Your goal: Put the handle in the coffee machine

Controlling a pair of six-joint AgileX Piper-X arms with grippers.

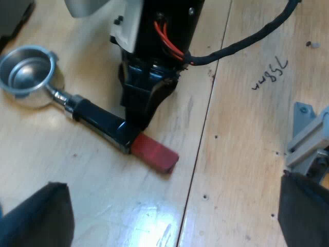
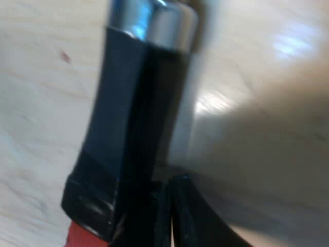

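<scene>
The metal holder point(image 1: 28, 69) lies flat on the wooden table, its basket open upward. Its dark handle point(image 1: 100, 119) ends in a red tip point(image 1: 154, 153). My right gripper point(image 1: 144, 110) is down on the handle just before the red tip. From the right wrist the handle point(image 2: 128, 118) shows very close, with its metal collar point(image 2: 154, 20) and a sliver of the red end point(image 2: 85, 237). My left gripper point(image 1: 172, 206) hovers over the table short of the red tip, open, with nothing between its fingers point(image 1: 38, 216).
The wooden table point(image 1: 247, 154) has a seam running past the red tip and a handwritten mark point(image 1: 270, 72) on one board. A grey bracket point(image 1: 308, 139) sits near one left finger. A dark object point(image 1: 13, 18) stands beyond the basket.
</scene>
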